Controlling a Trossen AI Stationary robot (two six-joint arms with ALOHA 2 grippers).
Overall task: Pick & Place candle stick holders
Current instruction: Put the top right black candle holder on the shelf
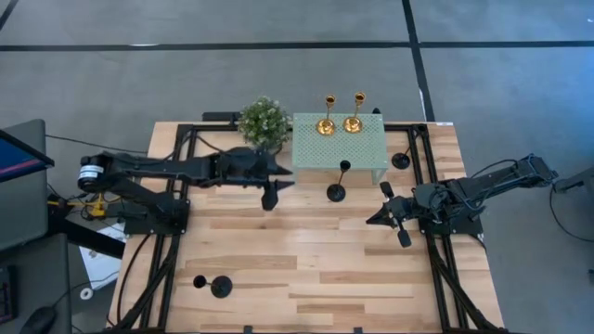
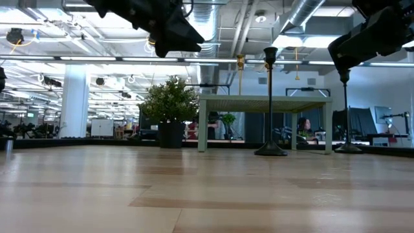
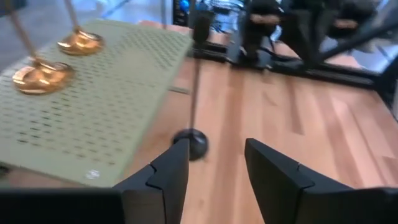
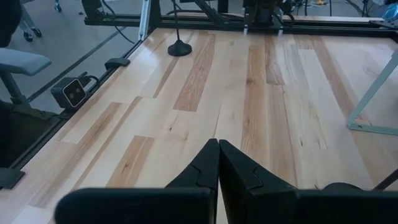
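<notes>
Two gold candle stick holders [image 1: 326, 125] [image 1: 353, 122] stand on the mint-green perforated stand [image 1: 362, 153]. A thin black holder [image 1: 337, 192] stands on its disc base on the wood just in front of the stand. Another black holder [image 1: 401, 160] stands at the stand's right end, and a third [image 1: 220, 287] stands near the front left. My left gripper [image 1: 278, 188] hangs open above the table, left of the middle black holder [image 3: 191, 142], and has nothing between its fingers [image 3: 177, 168]. My right gripper [image 1: 374, 220] is shut and empty, above the table at the right.
A leafy plant ball [image 1: 264, 121] in a dark pot stands at the back, left of the stand and close to my left arm. Black frame rails [image 1: 176, 186] run along the table's left and right sides. Bare wood [image 1: 316, 260] lies between the arms.
</notes>
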